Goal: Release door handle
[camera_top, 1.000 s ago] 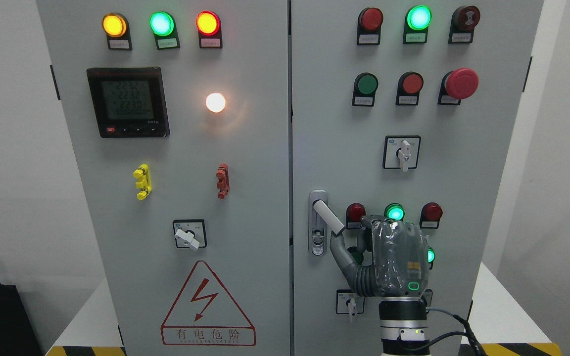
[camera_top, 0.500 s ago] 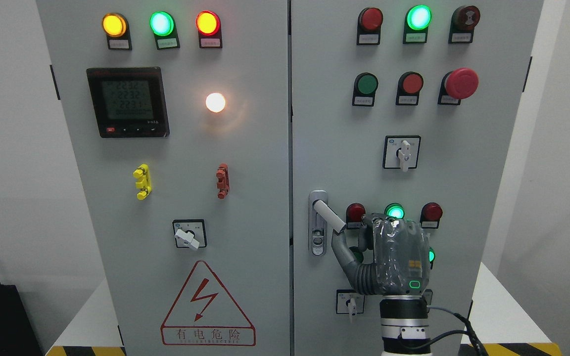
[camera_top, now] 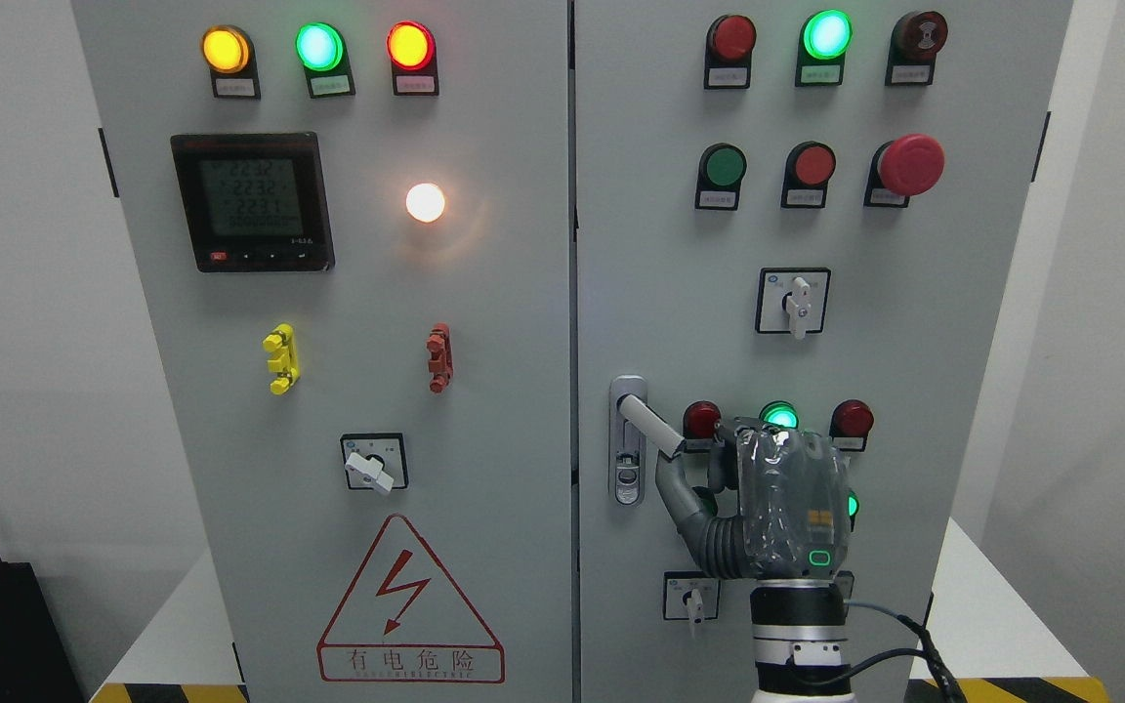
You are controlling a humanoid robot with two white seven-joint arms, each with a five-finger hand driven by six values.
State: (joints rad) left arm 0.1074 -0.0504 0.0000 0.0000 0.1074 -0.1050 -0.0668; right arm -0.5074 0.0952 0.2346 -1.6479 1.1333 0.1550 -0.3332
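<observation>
The silver door handle [camera_top: 650, 426] sits on the right cabinet door [camera_top: 660, 244] and is swung out, slanting down to the right from its lock plate [camera_top: 627, 469]. My right hand [camera_top: 694, 459] rises from the bottom edge just right of the handle, its back facing me. Its thumb [camera_top: 672, 486] spreads up and to the left, its tip right under the handle's free end. The fingers [camera_top: 725, 441] stand to the right of that end, loosely bent, and none of them wraps the handle. My left arm does not show.
Around the hand are red and green pilot lamps [camera_top: 778, 417] and a small rotary switch [camera_top: 691, 598]. The left door [camera_top: 348, 391] carries a meter, lamps, a switch and a warning triangle. A white table with striped edging [camera_top: 1002, 635] runs beneath the cabinet.
My right hand has shifted slightly up and to the right. The handle's free end has risen a little with the thumb under it.
</observation>
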